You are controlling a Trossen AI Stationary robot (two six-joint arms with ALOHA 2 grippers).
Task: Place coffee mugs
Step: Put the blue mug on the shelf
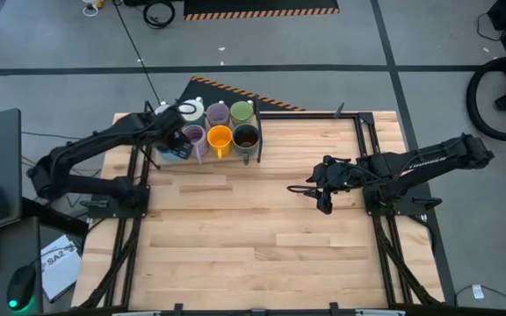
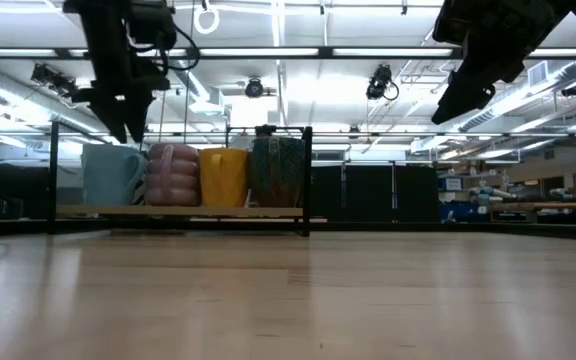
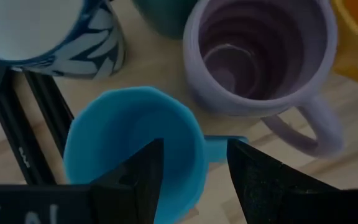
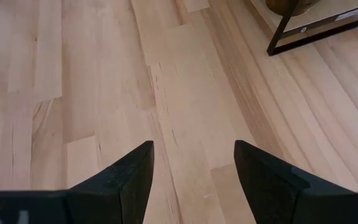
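Blue mug sits directly beneath the left gripper, whose open fingers straddle its rim on the handle side, one inside the cup and one outside, not yet closed on it. The mug stands upright at the near left end of a black rack at the counter's far edge, its handle pointing toward the lilac mug just beside it. The left arm is by far the nearer; the right gripper hovers open and empty over bare wood, well apart. Eight mugs can be counted from above: one blue, two lilac, one orange, one brown, one green, two whitish.
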